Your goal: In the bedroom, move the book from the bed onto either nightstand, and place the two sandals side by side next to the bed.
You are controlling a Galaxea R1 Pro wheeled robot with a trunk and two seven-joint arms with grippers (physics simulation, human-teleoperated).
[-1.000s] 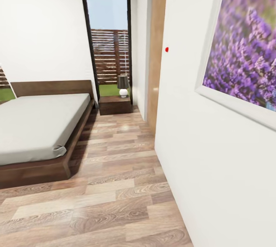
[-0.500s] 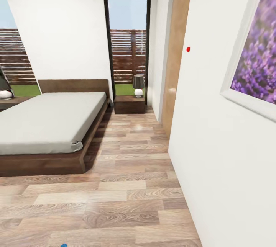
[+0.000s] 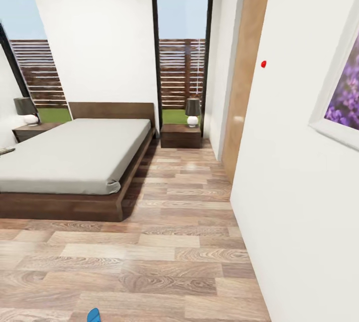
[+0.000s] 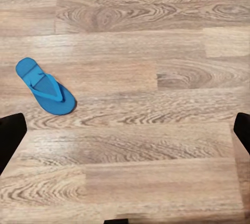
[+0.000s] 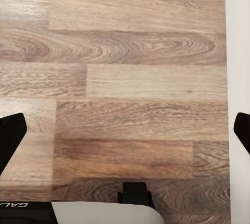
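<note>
Wood-plank floor (image 3: 179, 242) running as an open lane between the bed (image 3: 75, 155) on the left and a white wall (image 3: 299, 202) close on the right, narrowing toward the far nightstand (image 3: 181, 136) under a tall window (image 3: 182, 52). Bed frame's near corner jutting toward the lane, with clear boards in front of it. A second nightstand (image 3: 34, 130) at the bed's far side, each one carrying a small lamp. A brown door (image 3: 244, 77) set in the right wall, and the corner of a lavender picture (image 3: 341, 97) nearer the camera. At the head view's left margin, on the mattress edge, a thin dark flat thing (too little showing to call it the book).

One blue sandal (image 3: 93, 316) just poking up at the head view's bottom edge; lying flat and whole on the boards in the left wrist view (image 4: 45, 87), well apart from the bed.

Left claw (image 4: 125, 130) spread wide over bare floor, fingers (image 4: 10, 133) dark at both sides, holding nothing. Right claw (image 5: 125, 135) likewise wide and empty, above planks right beside the white wall base (image 5: 238, 78).
</note>
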